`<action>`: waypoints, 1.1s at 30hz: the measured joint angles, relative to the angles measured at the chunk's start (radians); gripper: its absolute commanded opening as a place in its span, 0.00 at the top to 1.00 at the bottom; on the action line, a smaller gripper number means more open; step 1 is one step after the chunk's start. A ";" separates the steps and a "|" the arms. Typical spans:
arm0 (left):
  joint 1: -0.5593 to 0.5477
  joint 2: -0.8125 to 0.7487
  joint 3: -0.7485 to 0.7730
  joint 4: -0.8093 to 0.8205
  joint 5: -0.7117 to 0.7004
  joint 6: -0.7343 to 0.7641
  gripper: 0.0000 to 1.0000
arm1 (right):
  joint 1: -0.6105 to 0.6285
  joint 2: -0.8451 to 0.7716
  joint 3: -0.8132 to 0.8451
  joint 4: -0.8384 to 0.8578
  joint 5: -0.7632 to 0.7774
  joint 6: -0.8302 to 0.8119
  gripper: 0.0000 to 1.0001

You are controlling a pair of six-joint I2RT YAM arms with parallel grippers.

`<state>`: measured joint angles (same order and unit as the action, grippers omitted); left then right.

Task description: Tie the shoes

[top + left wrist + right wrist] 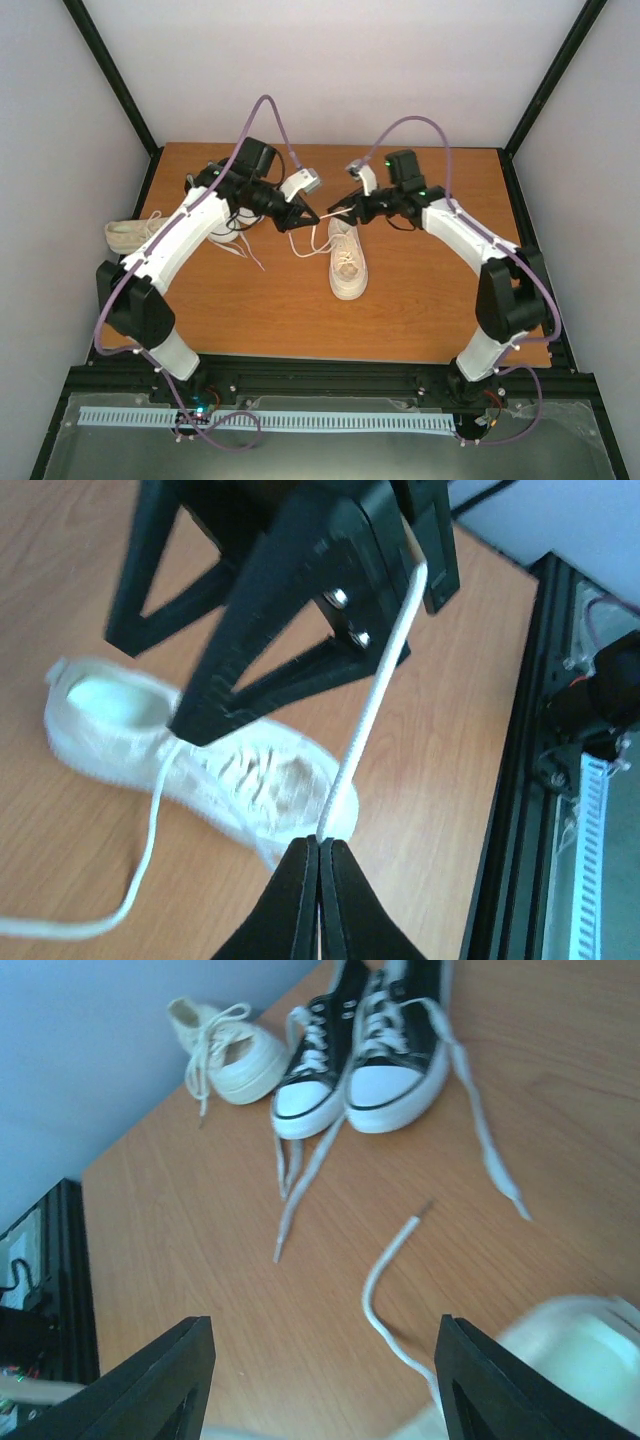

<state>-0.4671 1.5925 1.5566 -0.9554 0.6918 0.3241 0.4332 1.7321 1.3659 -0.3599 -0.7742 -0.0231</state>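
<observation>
**Risk:** The left end effector [319, 852] is clenched on a lace [365, 715] of the cream shoe [230, 770], and the lace runs taut up to the right end effector [322, 1335]. That one stands released, with the lace between its fingers. A hard pull could drag the light shoe across the tabletop [430, 740], or the thin lace could slip from the pinch.

**Condition:** The shoe is untied and lies just beyond the left end effector, with a loose strand trailing. The black pair [365, 1060] lies well ahead of the right end effector.

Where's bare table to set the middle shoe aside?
Free: the near strip of table in front of the middle cream sneaker, and the wood between it and the right arm. Crowded: left side, where the black sneakers, the other cream sneaker and loose laces lie around the left arm.
</observation>
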 measured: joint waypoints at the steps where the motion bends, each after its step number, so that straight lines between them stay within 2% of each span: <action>1: 0.000 0.018 0.012 0.010 -0.004 -0.006 0.99 | -0.026 -0.031 -0.034 0.011 0.002 0.005 0.38; 6: -0.029 0.108 0.073 0.085 0.004 -0.014 0.99 | -0.084 -0.158 -0.180 0.077 0.002 0.021 0.34; 10: -0.040 0.135 0.076 0.102 0.012 -0.014 0.99 | -0.083 -0.188 -0.214 0.117 0.008 0.018 0.34; 13: -0.040 0.138 0.082 0.102 -0.004 -0.014 0.99 | -0.083 -0.208 -0.217 0.102 0.129 -0.025 0.33; 16: -0.040 0.138 0.085 0.109 0.002 -0.013 0.99 | -0.093 -0.286 -0.267 0.118 0.270 -0.068 0.27; 20: 0.010 0.134 0.079 0.064 -0.055 -0.010 0.99 | -0.177 -0.424 -0.303 0.119 0.452 -0.102 0.27; 24: 0.036 0.102 0.065 0.047 -0.064 -0.002 0.99 | -0.239 -0.363 -0.195 0.080 0.586 -0.088 0.30; 27: 0.032 0.068 0.062 0.037 -0.060 0.008 0.99 | -0.250 -0.349 -0.228 0.101 0.549 -0.086 0.20; 30: 0.028 0.062 0.064 0.027 -0.061 0.013 0.99 | -0.214 -0.431 -0.382 0.195 0.471 -0.131 0.19; 33: 0.028 0.092 0.076 0.011 -0.074 0.013 0.99 | -0.129 -0.561 -0.535 0.295 0.402 -0.258 0.21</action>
<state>-0.4389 1.6844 1.6329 -0.9447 0.6182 0.3370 0.3042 1.1709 0.8307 -0.0647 -0.3717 -0.2813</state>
